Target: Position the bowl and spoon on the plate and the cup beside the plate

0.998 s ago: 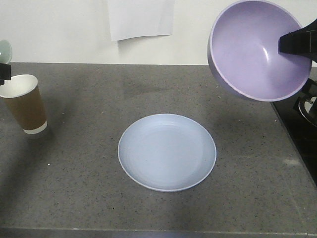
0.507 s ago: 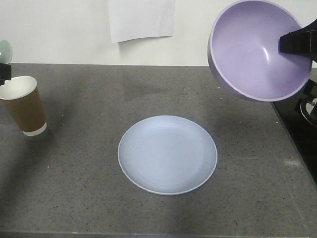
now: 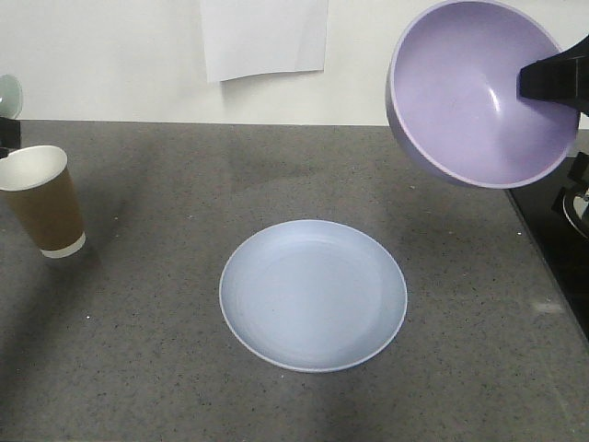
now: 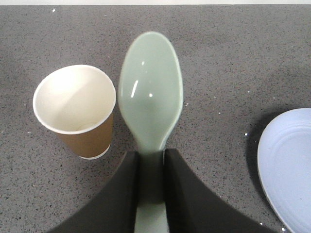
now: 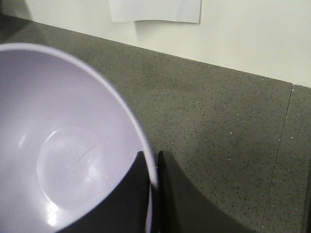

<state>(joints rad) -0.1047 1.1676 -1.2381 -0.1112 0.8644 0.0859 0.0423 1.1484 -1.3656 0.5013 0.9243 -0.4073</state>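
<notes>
The light blue plate lies flat mid-counter; its edge shows in the left wrist view. High at the right, the lavender bowl hangs tilted, its rim pinched by my right gripper, one finger inside and one outside. The brown paper cup stands upright at the far left, also seen from above as the cup. At the left edge of the front view, my left gripper is shut on the handle of the mint-green spoon, held above the counter.
A white paper sheet hangs on the back wall. A black stovetop borders the grey counter's right edge. A seam runs across the counter on the right.
The plate, cup and counter sit slightly lower in the front view, as if the view shifted. The bowl stays in the same spot in the frame. The spoon's tip stays at the left edge.
</notes>
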